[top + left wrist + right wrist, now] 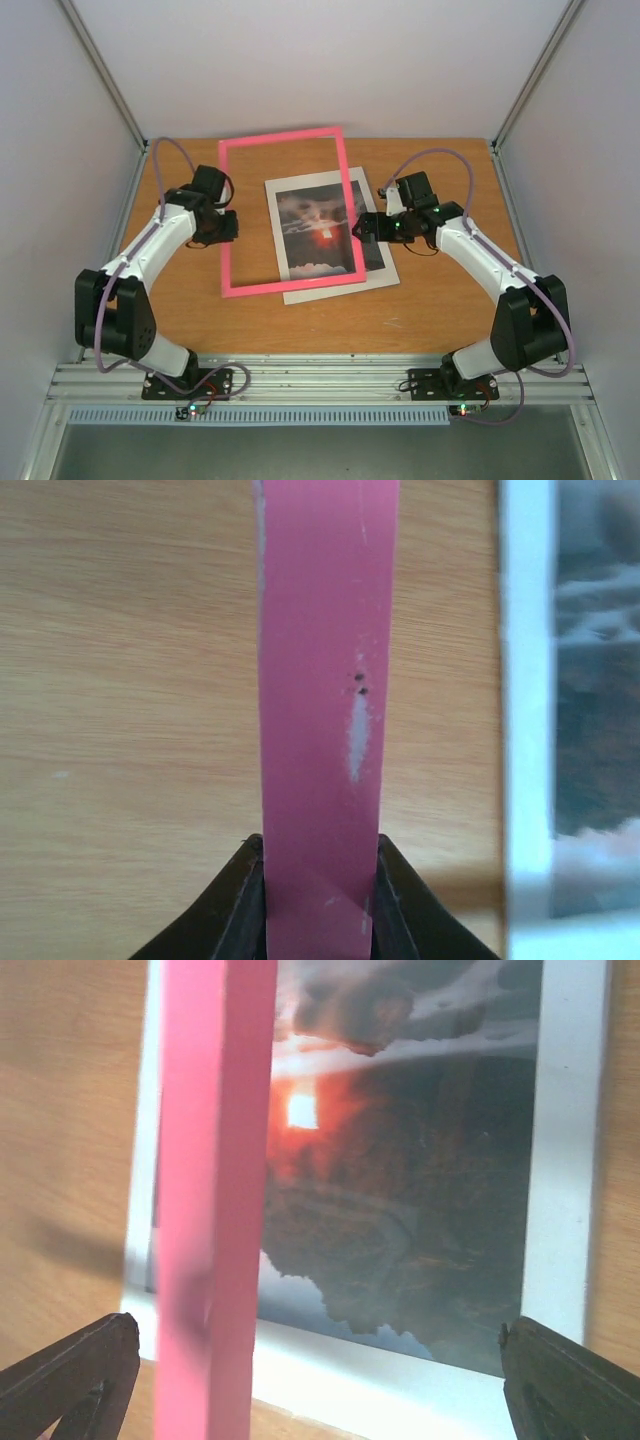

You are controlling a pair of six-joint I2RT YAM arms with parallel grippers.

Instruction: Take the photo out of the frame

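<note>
1. Left gripper [224,226] closed on the left long bar of the frame [290,287], one finger [235,910] pressed to each side of the pink strip.
2. Right gripper [358,228] spread wide and gripping nothing. Right long bar of the frame running through the gap, close to one finger [80,1360] and well off the other, apparently touching neither.
3. Frame now only an empty pink rectangle, long axis pointing away from the arm bases. Seemingly lifted off the table [430,300], most at the far end; hard to be sure from above.
4. Photo [315,225] lying flat and face up on a white sheet [345,291], visible through the frame's opening and not seated in it. Long axis roughly parallel to the frame's long bars.
5. Deciding relation: photo directly under the right gripper and under the right bar, so much nearer the right arm. Well apart from the left gripper, across the frame's opening.
6. Judged from this, nearly finished. Probably only a matter of carrying the frame away toward the left side, clear of the print. Best done with the right fingers off the bar and above the paper.
</note>
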